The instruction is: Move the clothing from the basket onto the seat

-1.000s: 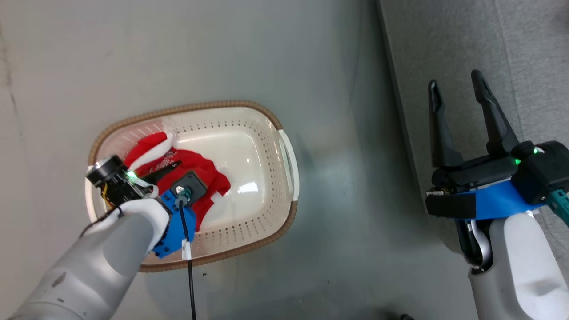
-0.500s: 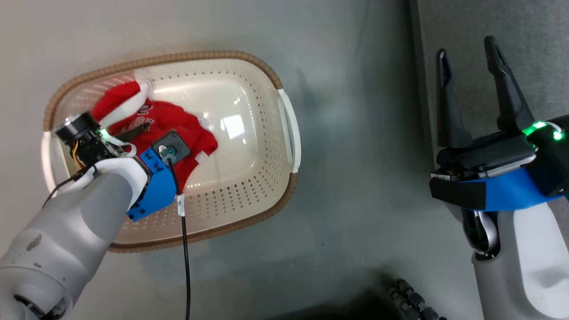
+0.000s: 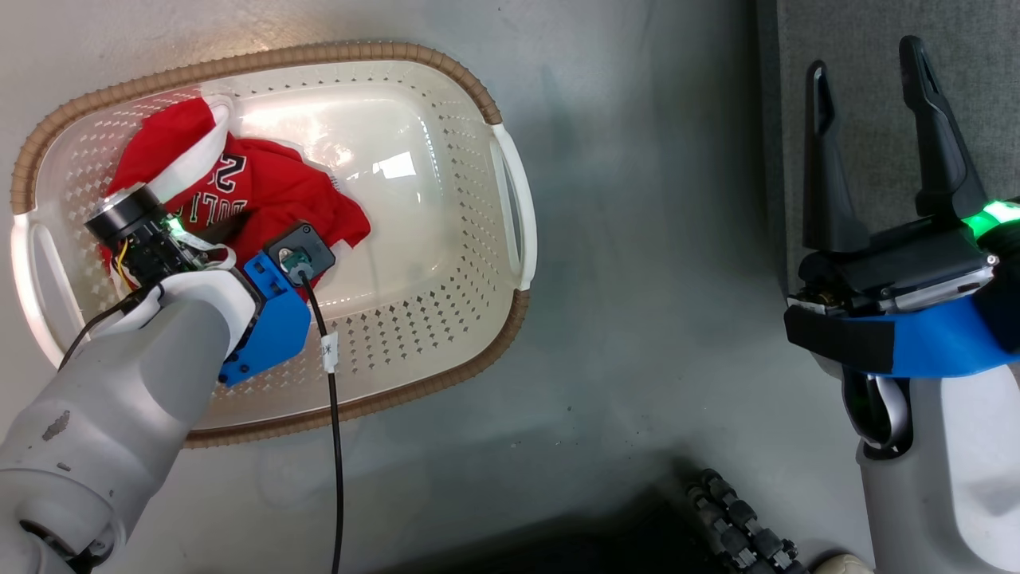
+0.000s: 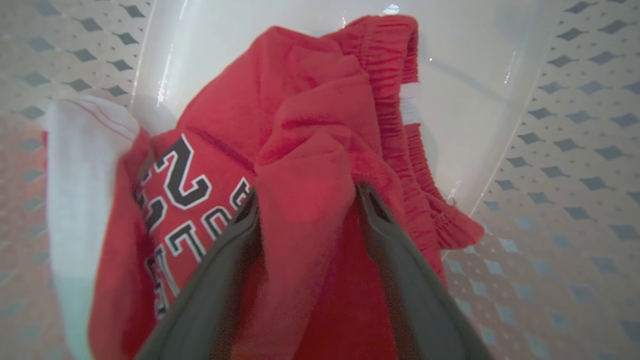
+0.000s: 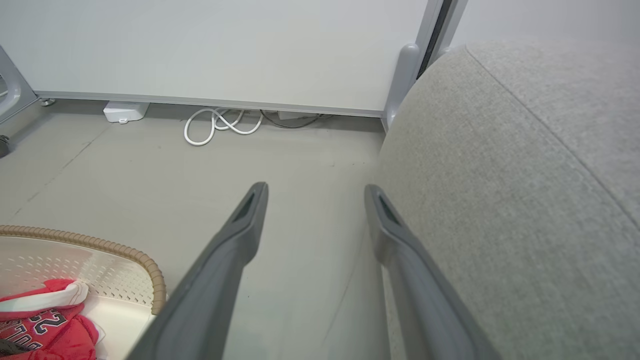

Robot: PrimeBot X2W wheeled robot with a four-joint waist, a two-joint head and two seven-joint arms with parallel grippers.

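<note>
left gripper [image 4: 307,192]: spread wide astride a fold of the clothing [image 4: 300,100], in the basket [image 3: 446,319] | right gripper [image 3: 865,57]: spread wide, empty, by the seat [image 5: 525,175] left edge

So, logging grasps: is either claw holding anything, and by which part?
Nothing is held. The left claw stands open astride a fold of the clothing; the right claw is open and empty.

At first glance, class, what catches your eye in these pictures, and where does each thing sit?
The bright red clothing stands out, bunched at one end of the cream basket on the floor. The left end effector reaches down into it, open, a fold of red fabric between its fingers. The right end effector hangs open and empty by the grey seat.
</note>
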